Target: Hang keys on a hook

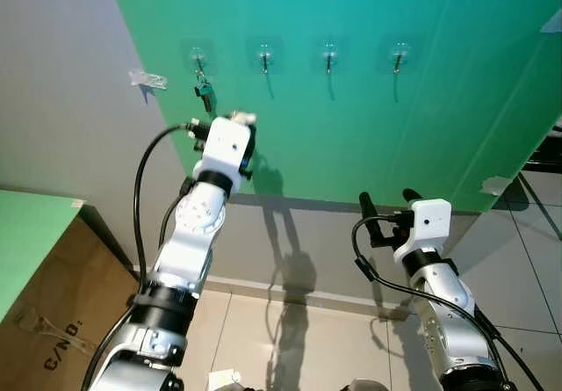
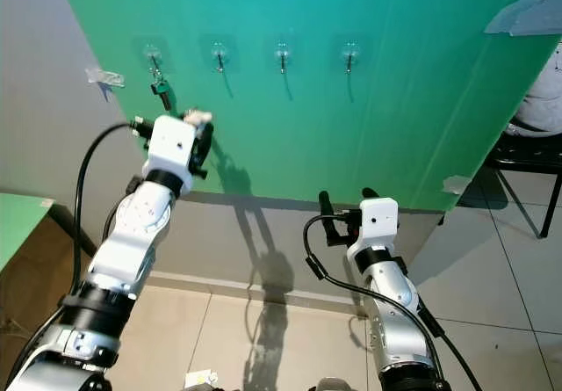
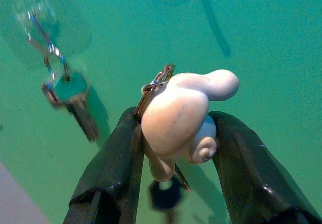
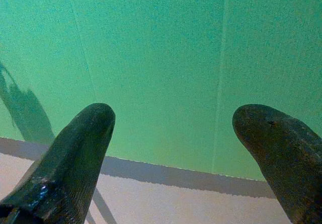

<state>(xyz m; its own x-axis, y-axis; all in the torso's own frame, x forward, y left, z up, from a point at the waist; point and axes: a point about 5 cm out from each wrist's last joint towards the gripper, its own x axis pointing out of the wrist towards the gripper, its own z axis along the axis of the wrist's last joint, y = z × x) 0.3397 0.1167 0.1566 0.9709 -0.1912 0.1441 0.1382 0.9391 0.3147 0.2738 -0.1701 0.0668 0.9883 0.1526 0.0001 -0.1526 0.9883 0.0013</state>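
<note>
Several clear hooks line the green wall board; the leftmost hook [image 1: 198, 58] carries a key with a green tag [image 1: 204, 90]. The hook beside it [image 1: 264, 57] is bare. My left gripper [image 3: 173, 148] is raised near the board, below and between those two hooks, shut on a pale cream figure keychain [image 3: 176, 116] with a metal ring and clip [image 3: 156, 85]; a dark key hangs under it. My right gripper [image 4: 173, 148] is lower, near the board's bottom edge, open and holding nothing.
Two more bare hooks [image 1: 329, 56] [image 1: 399, 56] sit further right. A green-topped table [image 1: 26, 233] and a cardboard box [image 1: 53, 321] are at the left. A chair [image 2: 527, 158] stands at the right. Tiled floor lies below the grey wall base.
</note>
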